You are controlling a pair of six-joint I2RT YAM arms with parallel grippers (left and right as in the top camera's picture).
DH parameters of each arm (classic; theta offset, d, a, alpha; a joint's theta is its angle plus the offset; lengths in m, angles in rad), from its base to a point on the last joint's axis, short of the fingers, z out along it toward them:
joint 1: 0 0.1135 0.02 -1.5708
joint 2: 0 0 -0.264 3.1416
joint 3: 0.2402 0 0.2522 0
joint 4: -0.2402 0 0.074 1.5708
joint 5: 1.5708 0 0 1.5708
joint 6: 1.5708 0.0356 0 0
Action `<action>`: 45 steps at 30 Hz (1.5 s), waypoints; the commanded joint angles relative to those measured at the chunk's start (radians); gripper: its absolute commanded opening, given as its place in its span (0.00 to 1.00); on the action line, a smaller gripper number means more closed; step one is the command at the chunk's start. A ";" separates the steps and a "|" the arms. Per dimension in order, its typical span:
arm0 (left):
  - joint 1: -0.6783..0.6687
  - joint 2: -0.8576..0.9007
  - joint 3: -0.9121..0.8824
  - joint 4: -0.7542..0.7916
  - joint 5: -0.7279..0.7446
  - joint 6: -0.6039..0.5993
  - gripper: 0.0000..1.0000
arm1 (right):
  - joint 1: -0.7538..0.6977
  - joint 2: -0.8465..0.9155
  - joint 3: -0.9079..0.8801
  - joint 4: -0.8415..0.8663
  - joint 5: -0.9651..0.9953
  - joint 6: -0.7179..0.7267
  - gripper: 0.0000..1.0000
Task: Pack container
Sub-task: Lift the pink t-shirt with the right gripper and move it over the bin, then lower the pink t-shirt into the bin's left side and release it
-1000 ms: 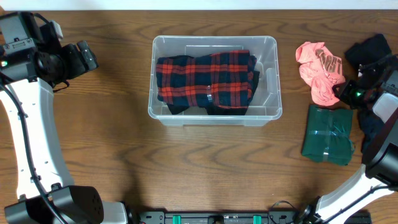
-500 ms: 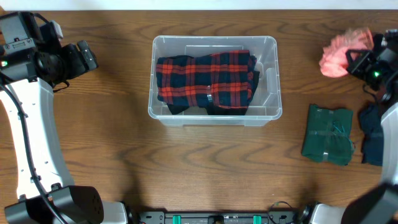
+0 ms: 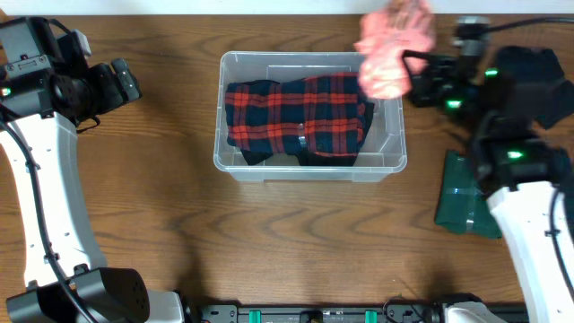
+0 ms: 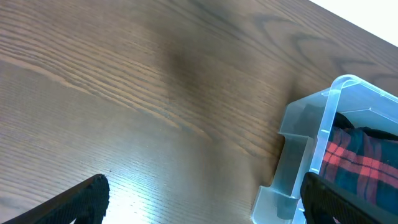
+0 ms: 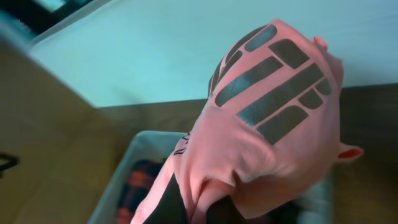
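Overhead, the right claw (image 3: 411, 67) is gripping a pink T-shirt (image 3: 392, 49) above the far right corner of the container (image 3: 309, 169) on the counter (image 3: 179, 224), likely for dropping onto the plaid shirt (image 3: 296, 112) inside; the left claw (image 3: 124, 82) is hanging wide open, well left.

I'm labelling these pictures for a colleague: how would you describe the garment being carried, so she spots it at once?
Find the clear container mid-table. Above its far right corner, the right hand holds up a bunched pink garment. It is the only pink cloth, with dark printed bars, unlike the plaid cloth inside.
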 commanded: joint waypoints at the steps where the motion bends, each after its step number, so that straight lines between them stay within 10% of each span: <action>1: 0.004 0.002 -0.005 -0.001 0.002 0.018 0.98 | 0.145 0.027 0.023 0.059 0.158 0.034 0.01; 18: 0.004 0.002 -0.005 -0.001 0.002 0.018 0.98 | 0.583 0.439 0.023 0.614 0.510 0.041 0.02; 34: 0.004 0.002 -0.005 -0.001 0.002 0.018 0.98 | 0.659 0.571 0.023 0.641 0.532 0.075 0.02; 40: 0.004 0.002 -0.005 -0.001 0.002 0.018 0.98 | 0.659 0.565 0.023 0.622 0.497 0.074 0.61; 45: 0.004 0.002 -0.005 -0.001 0.002 0.018 0.98 | 0.649 0.481 0.023 0.549 0.493 -0.030 0.72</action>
